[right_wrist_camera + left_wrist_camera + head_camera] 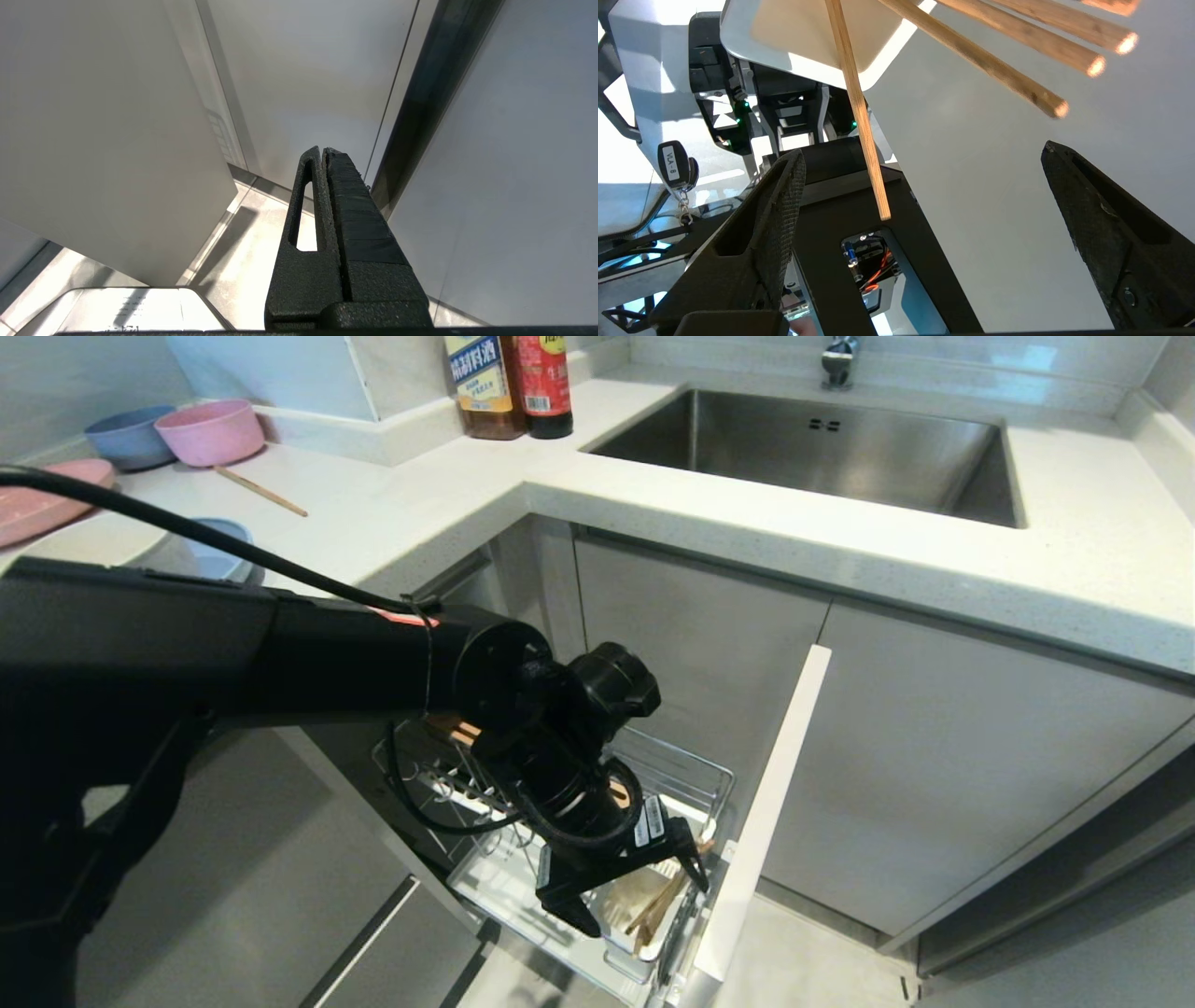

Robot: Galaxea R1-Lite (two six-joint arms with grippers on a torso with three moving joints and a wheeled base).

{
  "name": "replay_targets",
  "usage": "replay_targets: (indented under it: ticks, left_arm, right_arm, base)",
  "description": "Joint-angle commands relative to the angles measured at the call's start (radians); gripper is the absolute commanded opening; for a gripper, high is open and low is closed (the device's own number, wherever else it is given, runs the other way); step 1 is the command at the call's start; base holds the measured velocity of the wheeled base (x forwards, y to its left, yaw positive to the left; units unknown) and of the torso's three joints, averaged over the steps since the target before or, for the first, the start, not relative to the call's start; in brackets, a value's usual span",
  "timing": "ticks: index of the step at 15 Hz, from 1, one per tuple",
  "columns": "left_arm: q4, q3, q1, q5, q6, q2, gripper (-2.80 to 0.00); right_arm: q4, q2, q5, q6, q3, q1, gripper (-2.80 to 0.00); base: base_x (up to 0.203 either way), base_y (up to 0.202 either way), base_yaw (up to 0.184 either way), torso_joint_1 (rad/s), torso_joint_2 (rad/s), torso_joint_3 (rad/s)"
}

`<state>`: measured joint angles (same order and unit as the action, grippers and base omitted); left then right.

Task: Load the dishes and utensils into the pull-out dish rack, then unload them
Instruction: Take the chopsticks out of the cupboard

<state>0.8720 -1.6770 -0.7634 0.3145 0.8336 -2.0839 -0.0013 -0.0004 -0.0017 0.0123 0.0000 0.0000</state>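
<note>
The left end effector (635, 891) hangs wide open, holding nothing, low over the rack's (686, 775) white cup (627, 919), where the chopsticks (658, 905) stand leaning (one stick pokes up between its fingers). The right end effector (327, 154) is pressed shut, parked beside a cabinet. One stick (260, 491) lies on the counter (420, 495).

White speckled L-shaped countertop (653, 513), stainless steel sink (822, 453) recessed into it with a faucet (838, 359) behind, pale grey flat-front cabinet doors (943, 756) below, pale tiled floor (803, 971), two sauce bottles (509, 383) against the backsplash, bright daylight glare.
</note>
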Motion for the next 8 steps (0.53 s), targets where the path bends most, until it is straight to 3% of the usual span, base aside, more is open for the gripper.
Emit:
replay_targets:
  ticks: [1,8]
  left_arm:
    - [0.003,0.000,0.002,0.002,0.004,-0.025,0.00]
    - [-0.008,0.010,0.009,0.014,0.004,-0.053,0.00]
  right_arm:
    - [0.000,0.000,0.000,0.000,0.002,0.000,-2.80]
    - [0.000,0.000,0.000,0.000,0.002,0.000,-2.80]
  base:
    - [0.000,0.000,0.000,0.000,0.00,0.000]
    - [0.000,0.000,0.000,0.000,0.00,0.000]
